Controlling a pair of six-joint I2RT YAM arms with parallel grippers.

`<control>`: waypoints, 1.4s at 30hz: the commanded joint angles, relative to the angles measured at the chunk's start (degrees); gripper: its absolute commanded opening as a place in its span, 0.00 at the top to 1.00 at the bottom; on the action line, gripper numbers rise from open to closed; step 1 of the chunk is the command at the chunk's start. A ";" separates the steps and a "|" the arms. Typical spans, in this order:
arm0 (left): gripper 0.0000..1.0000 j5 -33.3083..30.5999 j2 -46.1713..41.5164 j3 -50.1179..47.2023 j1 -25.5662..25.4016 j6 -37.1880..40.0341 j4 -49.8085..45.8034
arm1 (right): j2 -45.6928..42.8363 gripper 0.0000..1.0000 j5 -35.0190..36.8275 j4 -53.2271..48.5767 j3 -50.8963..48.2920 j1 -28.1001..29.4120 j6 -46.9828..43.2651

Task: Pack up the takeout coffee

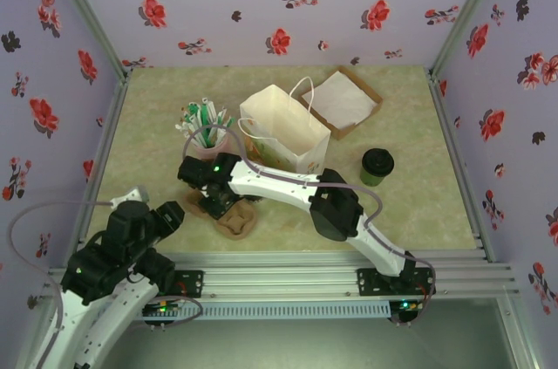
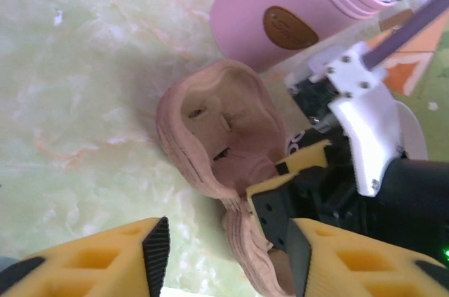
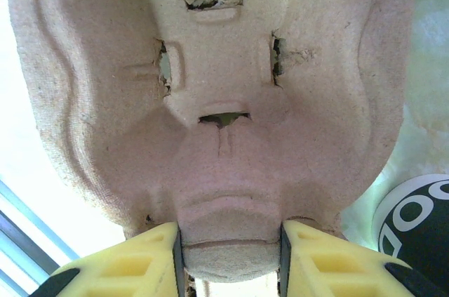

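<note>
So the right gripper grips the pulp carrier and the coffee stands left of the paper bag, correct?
No: the top view shows the coffee right of the paper bag. The right gripper does grip the pulp carrier.

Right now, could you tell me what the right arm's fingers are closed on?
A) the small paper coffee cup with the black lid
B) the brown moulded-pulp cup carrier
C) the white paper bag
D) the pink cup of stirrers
B: in the right wrist view, the right fingers pinch the edge of the brown moulded-pulp cup carrier, while the black-lidded paper coffee cup stands apart, untouched.
</note>
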 commanded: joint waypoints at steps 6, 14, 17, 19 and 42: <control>0.70 -4.87 1.38 -6.59 0.80 -6.35 6.78 | -3.34 0.64 -0.58 1.36 -1.90 -0.43 2.05; 0.72 3.45 4.31 -11.58 8.58 -5.52 13.16 | -3.43 0.63 -0.74 2.00 -2.49 -0.50 2.88; 0.74 12.34 5.93 -13.53 15.96 -3.52 16.50 | -3.36 0.63 -0.83 2.04 -2.57 -0.44 3.14; 0.80 20.04 7.32 -15.56 21.84 -2.60 19.38 | -3.30 0.63 -0.97 2.06 -2.69 -0.45 3.27; 0.91 37.12 9.61 -24.62 35.87 -0.79 26.20 | -2.64 0.63 -2.76 2.45 -2.50 -0.70 4.01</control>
